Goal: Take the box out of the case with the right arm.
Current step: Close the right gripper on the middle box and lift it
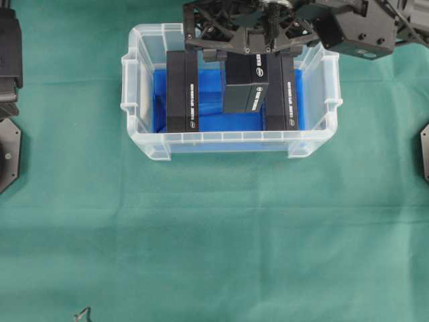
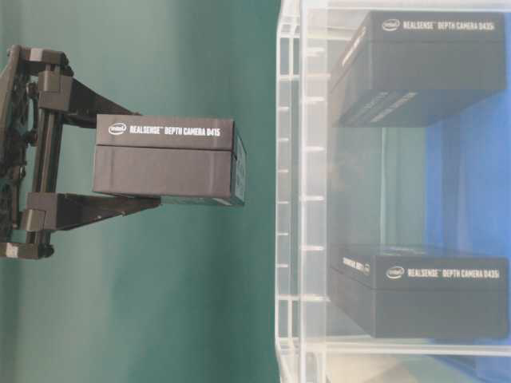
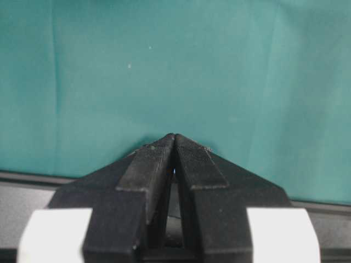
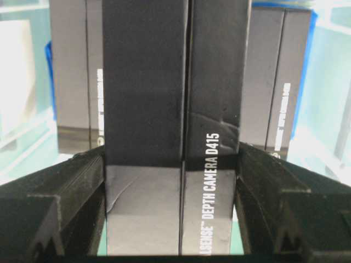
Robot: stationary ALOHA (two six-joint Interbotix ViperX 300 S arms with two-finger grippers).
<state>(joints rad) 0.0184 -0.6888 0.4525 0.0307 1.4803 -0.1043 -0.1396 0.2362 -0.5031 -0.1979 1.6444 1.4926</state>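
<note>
The case [image 1: 228, 139] is a clear bin with a blue lining at the top middle of the green cloth. My right gripper [image 1: 245, 54] reaches in from the upper right and is shut on a black box [image 1: 246, 84], holding it lifted over the case's middle. In the table-level view the gripper [image 2: 148, 159] holds the box [image 2: 168, 155] clear of the case's rim [image 2: 291, 199]. In the right wrist view the box [image 4: 171, 109] sits between the fingers [image 4: 66, 186]. My left gripper [image 3: 174, 137] is shut and empty over bare cloth.
Two more black boxes stay in the case, one at its left [image 1: 181, 90] and one at its right [image 1: 281, 94]. The left arm [image 1: 8, 60] rests at the left edge. Black base plates sit at both side edges [image 1: 7, 154] [image 1: 423, 151].
</note>
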